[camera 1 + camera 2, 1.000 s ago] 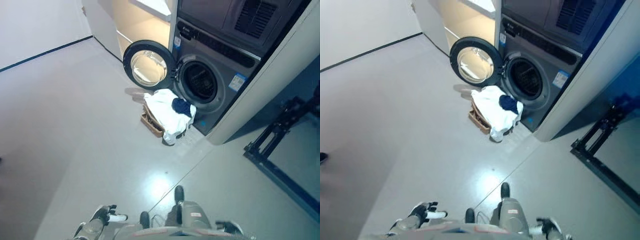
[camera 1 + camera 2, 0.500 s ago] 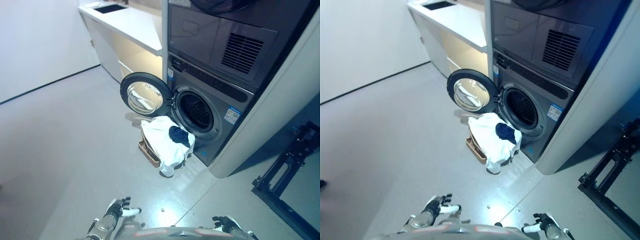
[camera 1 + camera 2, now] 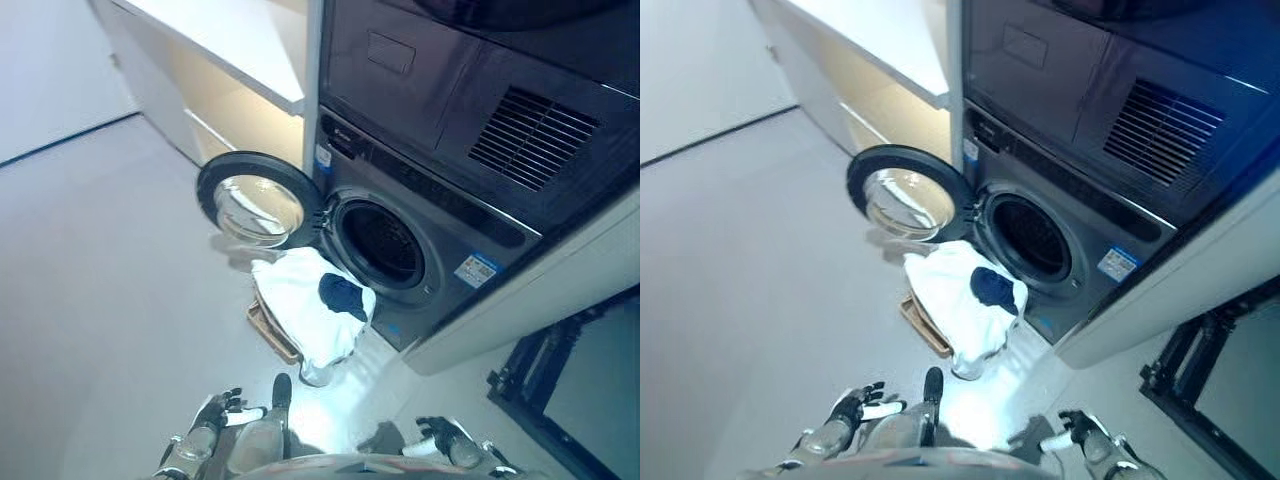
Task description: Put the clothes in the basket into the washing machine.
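Clothes, a white garment [image 3: 305, 310] with a dark blue piece [image 3: 341, 296] lying on top, are heaped over a low woven brown basket [image 3: 270, 331] on the grey floor [image 3: 100, 300], just in front of the grey front-loading washing machine [image 3: 420, 215]. Its round door [image 3: 252, 199] stands swung open beside the dark drum opening [image 3: 381, 243]. Well short of the machine, near the bottom edge, the left hand [image 3: 218, 412] and right hand [image 3: 440, 438] both show relaxed, spread fingers holding nothing.
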You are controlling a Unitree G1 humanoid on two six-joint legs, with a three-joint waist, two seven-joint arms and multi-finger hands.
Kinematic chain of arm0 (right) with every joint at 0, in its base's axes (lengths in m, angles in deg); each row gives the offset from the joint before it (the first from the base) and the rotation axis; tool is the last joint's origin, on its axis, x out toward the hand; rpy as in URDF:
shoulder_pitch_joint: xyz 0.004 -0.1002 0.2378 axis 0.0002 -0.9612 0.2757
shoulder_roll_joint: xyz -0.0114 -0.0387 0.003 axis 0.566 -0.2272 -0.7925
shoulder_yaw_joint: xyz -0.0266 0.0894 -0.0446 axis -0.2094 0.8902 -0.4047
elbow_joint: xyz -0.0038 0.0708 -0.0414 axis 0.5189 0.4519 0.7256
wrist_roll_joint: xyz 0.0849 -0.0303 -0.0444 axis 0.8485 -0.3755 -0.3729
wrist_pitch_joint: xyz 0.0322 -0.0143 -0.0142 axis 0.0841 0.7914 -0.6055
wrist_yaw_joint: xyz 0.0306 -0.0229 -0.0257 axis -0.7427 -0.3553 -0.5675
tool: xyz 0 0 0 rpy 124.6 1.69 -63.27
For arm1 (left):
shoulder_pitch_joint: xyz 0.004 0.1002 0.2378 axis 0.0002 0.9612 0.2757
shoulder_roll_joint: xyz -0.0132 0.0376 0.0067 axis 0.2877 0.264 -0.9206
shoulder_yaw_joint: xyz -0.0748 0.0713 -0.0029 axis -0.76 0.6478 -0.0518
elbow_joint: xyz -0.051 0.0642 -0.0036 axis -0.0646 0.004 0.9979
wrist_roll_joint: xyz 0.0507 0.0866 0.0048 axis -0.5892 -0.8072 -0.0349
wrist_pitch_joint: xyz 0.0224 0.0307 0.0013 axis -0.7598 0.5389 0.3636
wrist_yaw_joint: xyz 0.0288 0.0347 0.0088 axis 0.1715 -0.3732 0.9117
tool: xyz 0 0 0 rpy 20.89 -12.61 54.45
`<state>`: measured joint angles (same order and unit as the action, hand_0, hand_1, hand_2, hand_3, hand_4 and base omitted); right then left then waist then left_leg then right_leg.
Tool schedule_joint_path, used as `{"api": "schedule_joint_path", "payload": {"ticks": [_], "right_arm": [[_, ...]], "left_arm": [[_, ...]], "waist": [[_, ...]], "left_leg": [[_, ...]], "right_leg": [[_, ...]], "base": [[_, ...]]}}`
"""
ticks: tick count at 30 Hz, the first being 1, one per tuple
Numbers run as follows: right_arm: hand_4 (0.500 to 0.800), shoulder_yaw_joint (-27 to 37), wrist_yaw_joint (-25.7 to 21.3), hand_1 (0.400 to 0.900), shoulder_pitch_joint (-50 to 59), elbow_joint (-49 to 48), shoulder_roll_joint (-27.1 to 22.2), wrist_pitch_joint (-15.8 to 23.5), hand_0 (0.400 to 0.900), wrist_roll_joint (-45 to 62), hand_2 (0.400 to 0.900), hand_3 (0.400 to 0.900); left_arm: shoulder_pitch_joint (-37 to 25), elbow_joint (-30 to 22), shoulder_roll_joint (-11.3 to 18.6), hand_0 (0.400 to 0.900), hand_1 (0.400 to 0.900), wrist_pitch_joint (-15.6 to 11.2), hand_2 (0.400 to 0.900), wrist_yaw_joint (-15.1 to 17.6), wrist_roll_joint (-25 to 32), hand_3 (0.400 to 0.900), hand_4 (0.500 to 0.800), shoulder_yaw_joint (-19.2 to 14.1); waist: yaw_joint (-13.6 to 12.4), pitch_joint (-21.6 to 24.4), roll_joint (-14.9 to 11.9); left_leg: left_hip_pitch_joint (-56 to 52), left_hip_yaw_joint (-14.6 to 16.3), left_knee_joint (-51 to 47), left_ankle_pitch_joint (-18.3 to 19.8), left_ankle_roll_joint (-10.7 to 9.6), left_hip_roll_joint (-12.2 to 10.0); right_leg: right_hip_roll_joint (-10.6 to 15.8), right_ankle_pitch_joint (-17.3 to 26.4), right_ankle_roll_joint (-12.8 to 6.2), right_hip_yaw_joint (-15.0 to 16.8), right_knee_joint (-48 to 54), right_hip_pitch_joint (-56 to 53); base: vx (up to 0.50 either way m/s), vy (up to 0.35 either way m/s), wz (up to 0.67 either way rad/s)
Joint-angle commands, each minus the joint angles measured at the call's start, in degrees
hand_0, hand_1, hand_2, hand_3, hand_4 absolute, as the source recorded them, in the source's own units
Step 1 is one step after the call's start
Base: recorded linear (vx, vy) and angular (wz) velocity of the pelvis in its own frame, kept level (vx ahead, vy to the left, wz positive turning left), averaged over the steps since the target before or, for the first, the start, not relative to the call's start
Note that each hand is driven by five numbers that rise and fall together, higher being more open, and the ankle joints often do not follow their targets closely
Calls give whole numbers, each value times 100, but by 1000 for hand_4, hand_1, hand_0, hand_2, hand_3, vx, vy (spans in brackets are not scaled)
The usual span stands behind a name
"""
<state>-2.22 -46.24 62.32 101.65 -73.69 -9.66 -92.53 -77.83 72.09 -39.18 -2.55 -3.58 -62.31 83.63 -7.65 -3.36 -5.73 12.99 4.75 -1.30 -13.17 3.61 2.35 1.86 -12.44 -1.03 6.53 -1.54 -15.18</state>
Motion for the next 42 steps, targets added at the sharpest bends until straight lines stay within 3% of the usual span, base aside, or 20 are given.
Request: {"api": "schedule_joint_path", "payload": {"ticks": [1,2,3,4,5,7,8,9,11,13,15,16,17,18,21,26,29,35,36,42], "right_arm": [[800,-51,-72,900,20,-350,-299,124,900,-309,900,900],[800,-242,229,900,1768,-25,-801,-166,900,-115,900,900],[800,-324,49,900,846,-277,-398,-35,900,-283,900,900],[800,-461,78,900,524,-305,-297,28,900,-475,900,900],[800,-383,-48,900,562,-362,-312,-74,900,-513,900,900],[800,-226,-122,900,548,-450,-359,70,900,-567,900,900],[800,-289,-190,900,571,-545,-388,39,900,-632,900,900],[800,-300,-153,900,592,-849,-505,-41,900,-644,900,900],[800,-267,-172,900,579,-886,-539,48,900,-631,900,900],[800,-313,-232,900,726,-702,-530,60,900,-634,900,900],[800,-500,-263,900,977,-637,-333,40,900,-740,900,900],[800,-671,-122,900,1698,-344,-242,-80,900,-658,900,900],[800,-682,-166,900,1570,-458,-221,-106,900,-626,900,900],[800,-705,-187,900,1469,-746,-197,-89,900,-656,900,900],[800,-688,-150,900,1531,-1006,-208,-71,900,-536,900,900],[800,-641,-198,900,1688,-968,-252,-18,900,-352,900,900],[800,-654,-282,900,1871,-1136,-377,115,900,-303,900,900],[800,-844,-528,900,2481,-1071,-388,101,900,-391,900,900],[800,-915,-558,900,2603,-1049,-403,83,900,-422,900,900],[800,-1111,-807,900,3497,-790,-737,10,900,-608,900,900]], "left_arm": [[129,217,22,900,900,-61,900,66,-172,900,800,89],[28,246,109,900,900,46,900,-81,-375,900,800,355],[-108,157,69,900,900,24,900,73,-182,900,800,271],[-809,153,98,900,900,119,900,71,-121,900,800,373],[-364,-188,327,900,900,62,900,50,-104,900,800,310],[80,-114,285,900,900,-93,900,132,-205,900,800,244],[139,-877,257,900,900,3,900,63,-143,900,800,476],[432,-2294,435,900,900,36,900,16,10,900,800,415],[617,-1861,473,900,900,-164,900,46,-149,900,800,405],[717,-1474,383,900,900,-267,900,74,-175,900,800,477],[348,-743,256,900,900,-221,900,200,-162,900,800,555],[57,-394,120,900,900,-126,900,88,-288,900,800,714],[-255,-187,91,900,900,-35,900,252,-248,900,800,623],[-416,-169,97,900,900,7,900,324,-103,900,800,528],[-465,89,-4,900,900,34,900,333,-105,900,800,448],[-272,338,239,900,900,18,900,192,-160,900,800,304],[-122,268,627,900,900,-67,900,162,-113,900,800,199],[-263,-26,677,900,900,-151,900,322,85,900,800,323],[-293,-81,683,900,900,-165,900,352,130,900,800,350],[-557,-306,695,900,900,-227,900,572,472,900,800,450]], "waist": [[-306,418,89],[-644,554,-21],[-538,438,29],[-299,481,77],[-352,351,236],[-328,127,499],[-295,36,536],[-291,-36,641],[-179,-167,743],[-257,-266,753],[-189,-271,560],[-279,-249,471],[-293,-196,418],[-230,-198,326],[-198,-85,195],[-408,-145,189],[-489,-302,271],[-589,-747,527],[-608,-825,554],[-681,-1319,855]], "left_leg": [[616,-143,1,-35,-503,-151],[549,-234,152,71,-444,-43],[429,-218,255,240,-350,-25],[218,-164,271,373,-295,-13],[108,-277,391,473,-184,3],[-82,-474,528,627,-74,-37],[-223,-629,529,716,-16,69],[-360,-737,482,767,12,90],[-586,-877,566,956,-86,96],[-664,-942,619,1152,-223,72],[-762,-923,617,1291,-370,115],[-868,-1039,667,1399,-419,89],[-850,-1091,748,1406,-414,75],[-890,-1011,737,1444,-439,74],[-897,-1195,690,1481,-569,27],[-577,-1581,754,1375,-709,-84],[-283,-1708,762,1261,-778,-132],[285,-1839,957,1111,-857,-136],[325,-1822,1021,1236,-890,-158],[1062,-1794,1464,1161,-955,-43]], "right_leg": [[-192,1456,-825,60,-1596,287],[-150,2013,-1028,-134,-1929,351],[-111,2470,-1177,-185,-2526,670],[-98,2780,-1185,-278,-2957,822],[-82,2912,-1168,-543,-3620,1036],[-148,2854,-1038,-895,-4424,1634],[-61,2641,-963,-1012,-4691,1864],[201,2298,-827,-1249,-4619,2160],[904,1558,-624,-1753,-3776,2287],[1280,1351,-559,-2181,-2609,2475],[1325,1677,-666,-2124,-1381,2573],[1325,1788,-716,-2012,-1246,2501],[1248,1528,-731,-2048,-1422,2385],[1284,1716,-722,-2112,-1388,2399],[1255,1521,-687,-2406,-1231,2108],[1332,1218,-614,-2967,-1496,2110],[1389,1117,-623,-3211,-1651,2270],[1518,959,-584,-3365,-2072,2756],[1530,775,-630,-3315,-2227,2828],[1688,571,-587,-3272,-2795,3503]], "base": [[504,59,13],[457,61,17],[478,94,5],[340,186,2],[329,236,21],[238,189,60],[232,96,71],[223,63,76],[223,-26,52],[170,-180,11],[225,-265,22],[280,-246,49],[266,-236,52],[203,-187,28],[148,-202,42],[20,-168,62],[-96,-98,43],[-106,-48,22],[-71,-70,21],[-103,-22,11]]}}
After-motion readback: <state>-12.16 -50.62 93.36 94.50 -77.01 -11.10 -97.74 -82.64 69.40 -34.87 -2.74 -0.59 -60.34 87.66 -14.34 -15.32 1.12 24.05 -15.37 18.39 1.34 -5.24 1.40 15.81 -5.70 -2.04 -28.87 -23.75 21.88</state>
